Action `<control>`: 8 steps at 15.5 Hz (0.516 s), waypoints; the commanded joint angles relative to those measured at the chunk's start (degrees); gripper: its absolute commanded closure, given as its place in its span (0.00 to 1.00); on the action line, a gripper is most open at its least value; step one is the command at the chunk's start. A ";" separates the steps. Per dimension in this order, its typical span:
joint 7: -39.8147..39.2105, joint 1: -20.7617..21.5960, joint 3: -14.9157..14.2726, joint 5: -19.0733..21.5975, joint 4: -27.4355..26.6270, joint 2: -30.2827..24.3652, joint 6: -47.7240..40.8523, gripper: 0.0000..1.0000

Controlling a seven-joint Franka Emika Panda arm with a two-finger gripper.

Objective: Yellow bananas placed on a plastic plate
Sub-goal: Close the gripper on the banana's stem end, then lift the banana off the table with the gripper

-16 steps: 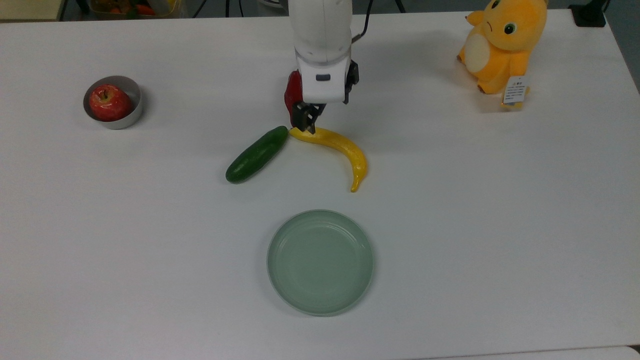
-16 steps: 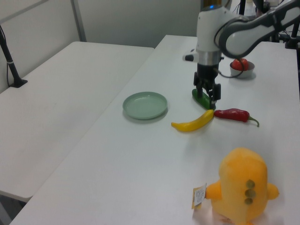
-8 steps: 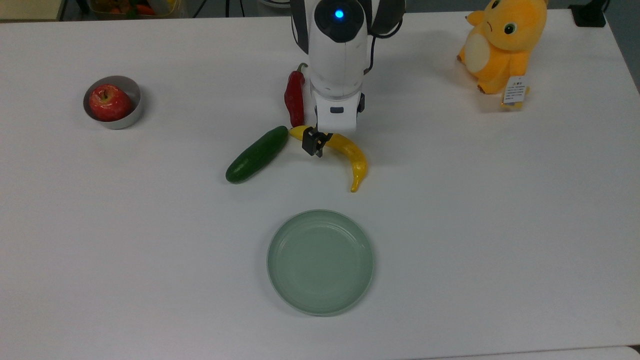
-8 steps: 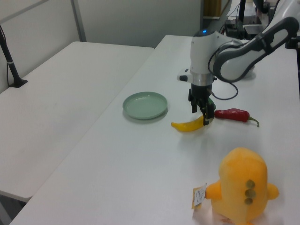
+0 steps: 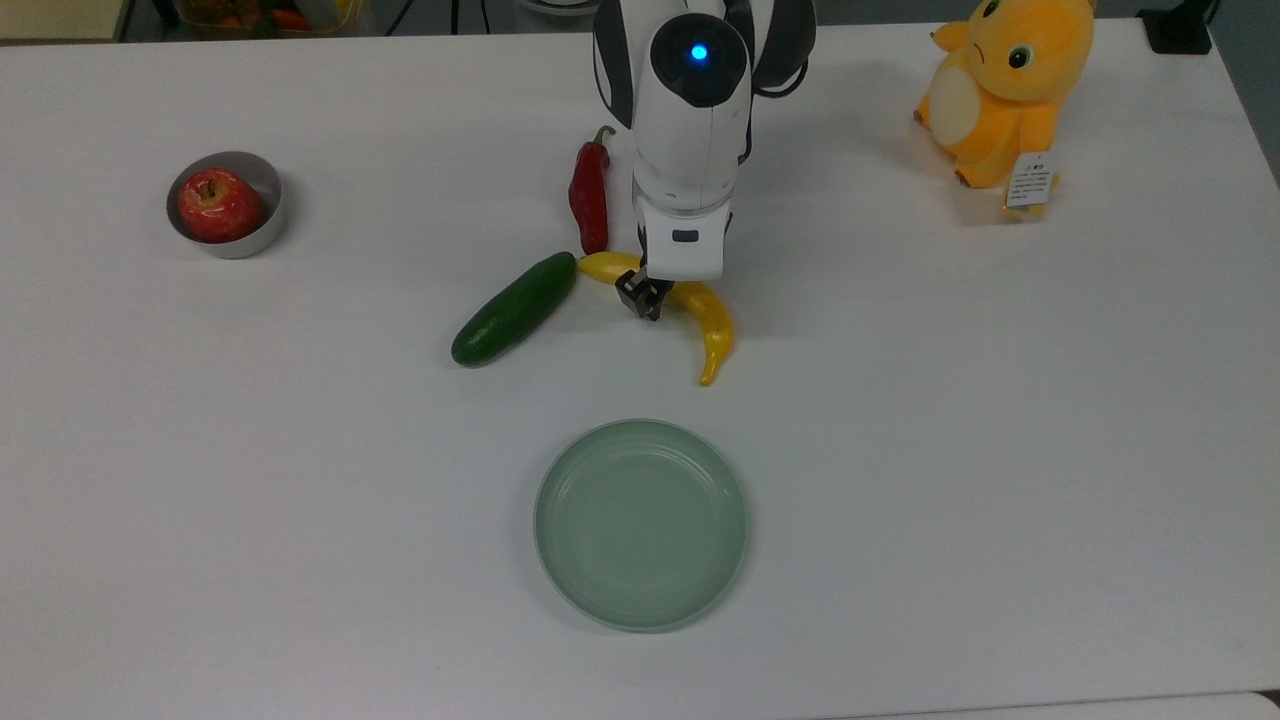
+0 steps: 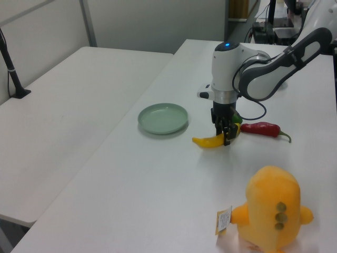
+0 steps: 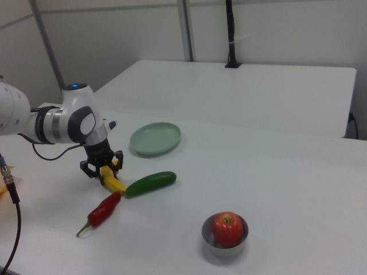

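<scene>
The yellow banana (image 5: 700,310) is lying flat on the white worktop (image 5: 1000,420), and everything else is sitting around it. In the top view, open bare worktop is stretching from the banana's thin tip down to the pale green plastic plate (image 5: 640,525), which is resting empty, well apart from the banana and well in from the worktop's near edge. More bare surface is running out to the top view's left and right of the plate.

The pincer (image 5: 650,297) is standing over the thick half of the banana; in the right view its two fingers (image 7: 87,168) are closing, one on each side of the fruit (image 7: 110,179), not clamping it.

Counting: one banana, one plate, one dark green cucumber (image 5: 514,308) whose end is lying just beside the banana's blunt end, and one red chili pepper (image 5: 588,194) lying just above that same end in the top view. One red apple (image 5: 219,204) is sitting in one small metal bowl (image 5: 262,222), well away to the top view's left of the banana. One orange plush toy (image 5: 1005,85) is sitting well away to the top view's right of the banana, close to the far edge.
</scene>
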 commanded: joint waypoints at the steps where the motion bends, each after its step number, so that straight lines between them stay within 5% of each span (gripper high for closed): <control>1: 1.61 0.48 -0.19 -1.00 -0.49 0.32 0.75 0.79; 3: 1.61 0.48 -0.19 -1.00 -0.40 0.23 0.57 0.89; 8: 4.41 0.48 -0.10 -0.91 -0.23 -1.35 -0.30 0.88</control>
